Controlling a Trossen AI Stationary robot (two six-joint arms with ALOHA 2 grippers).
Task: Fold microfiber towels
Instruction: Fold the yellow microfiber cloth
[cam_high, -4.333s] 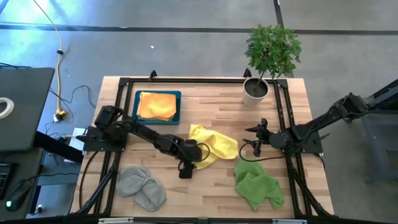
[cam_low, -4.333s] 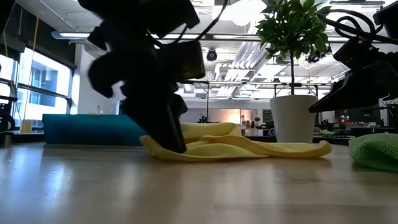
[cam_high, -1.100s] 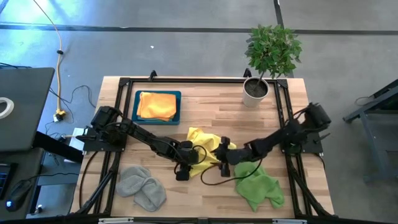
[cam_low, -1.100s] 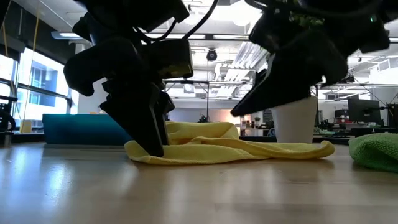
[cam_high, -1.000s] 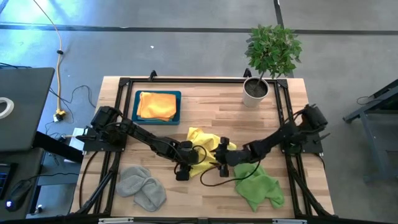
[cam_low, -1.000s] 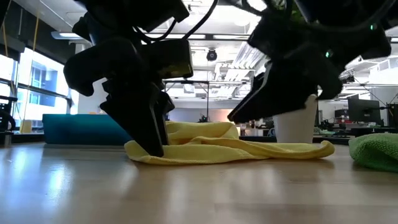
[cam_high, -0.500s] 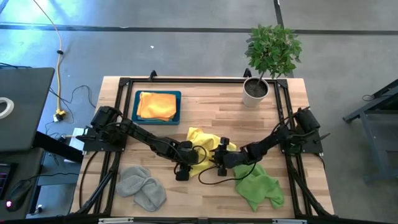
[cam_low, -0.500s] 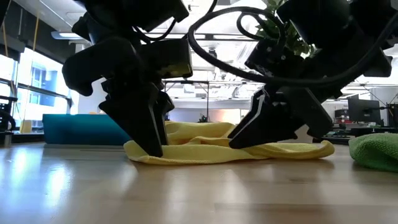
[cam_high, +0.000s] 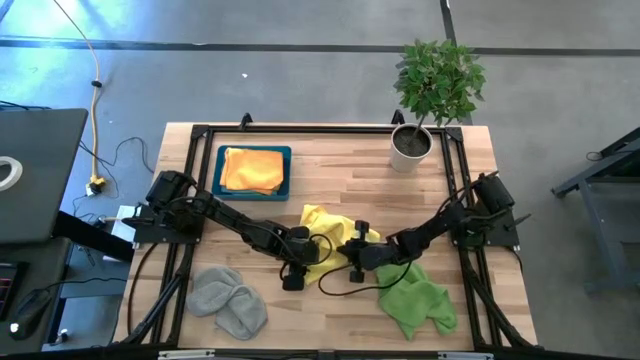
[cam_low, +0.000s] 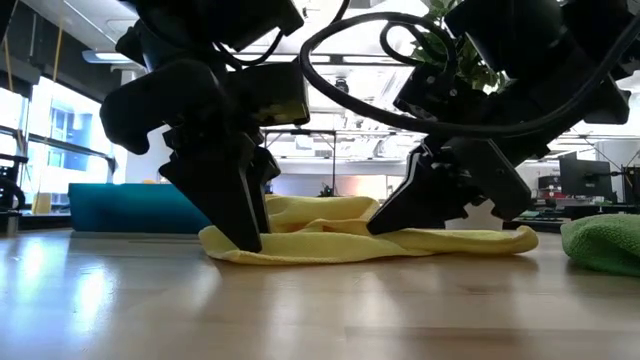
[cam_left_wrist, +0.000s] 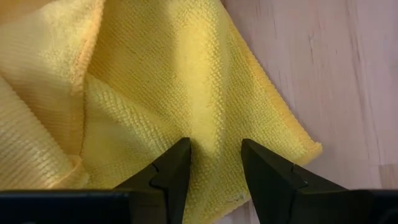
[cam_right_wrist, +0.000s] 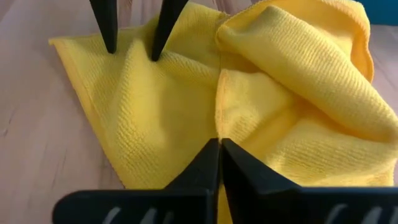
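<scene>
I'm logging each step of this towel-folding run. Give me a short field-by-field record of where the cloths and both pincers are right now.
Active cloth: crumpled yellow microfiber towel, mid-table
Left pincer: fingers apart, tips pressed down on the yellow towel near its corner
Right pincer: shut on a fold of the yellow towel, opposite the left pincer
Orange towel: folded, in the dark teal rectangular tray
Grey towel: crumpled, front-left of table
Green towel: crumpled, front-right
Potted plant: back-right corner
</scene>
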